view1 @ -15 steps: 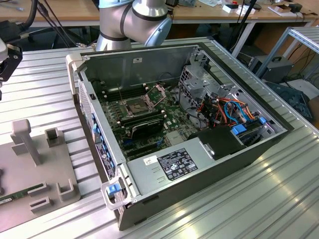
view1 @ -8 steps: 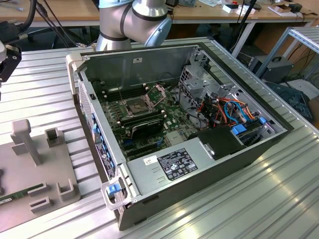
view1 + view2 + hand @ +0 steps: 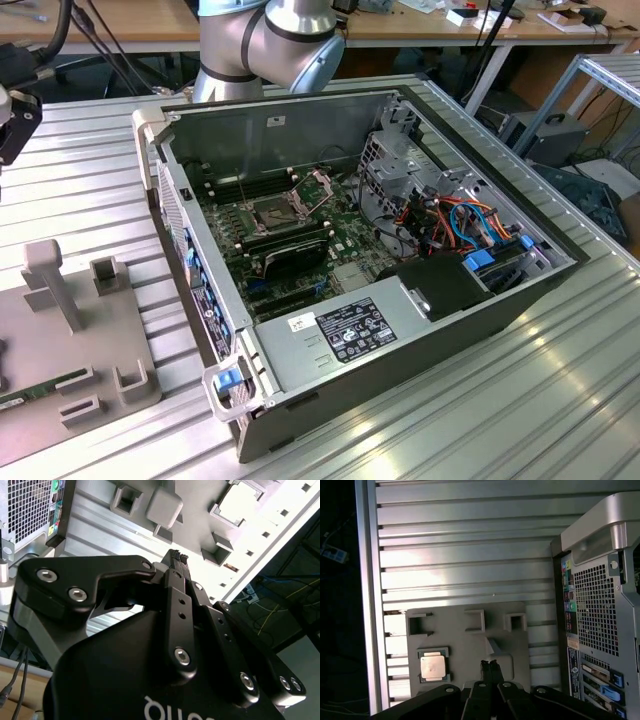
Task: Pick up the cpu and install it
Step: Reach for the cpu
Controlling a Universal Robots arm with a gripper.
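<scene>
- Where the arm reaches over the grey holder plate (image 3: 470, 645), we see its claw (image 3: 490, 666) in the first wrist view, pointing down at the plate and hovering above it without touching.
- We find the claw's two black fingers (image 3: 172, 587) pressed together in the second wrist view, with nothing held between them.
- In the exterior view, the open computer case (image 3: 350, 260) lies on the ribbed metal desk (image 3: 560, 400) just beside the plate, and the arm's silver joint (image 3: 290, 35) rises beyond the case, well apart from the plate.
- We see the cpu (image 3: 432, 666) lying flat in a square pocket of the plate, silver top up, on the side of the plate away from the case.
- The claw is near the cpu but apart from it, over the part of the plate with the tall grey post, between the cpu's pocket and the plate's case-side edge.
</scene>
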